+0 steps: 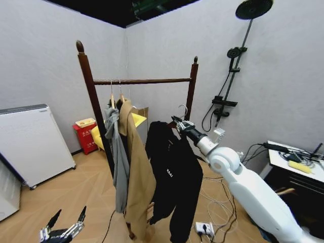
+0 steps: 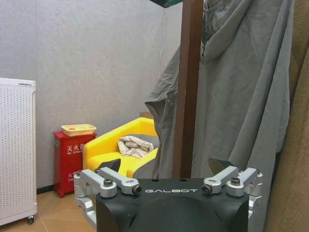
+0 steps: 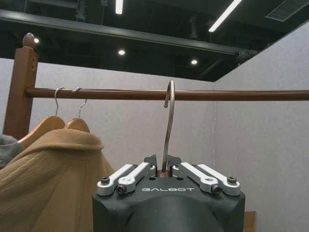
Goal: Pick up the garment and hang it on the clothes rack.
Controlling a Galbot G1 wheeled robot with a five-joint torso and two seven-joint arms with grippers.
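right gripper [image 1: 178, 123] pinching hanger neck | garment [image 1: 174, 177] hangs below | left gripper [image 1: 65, 225] spread, low

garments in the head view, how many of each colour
black: 1, the garment, held up by the right gripper short of the clothes rack
grey: 1, the hooded jacket on the rack
tan: 1, the long coat on the rack
total: 3
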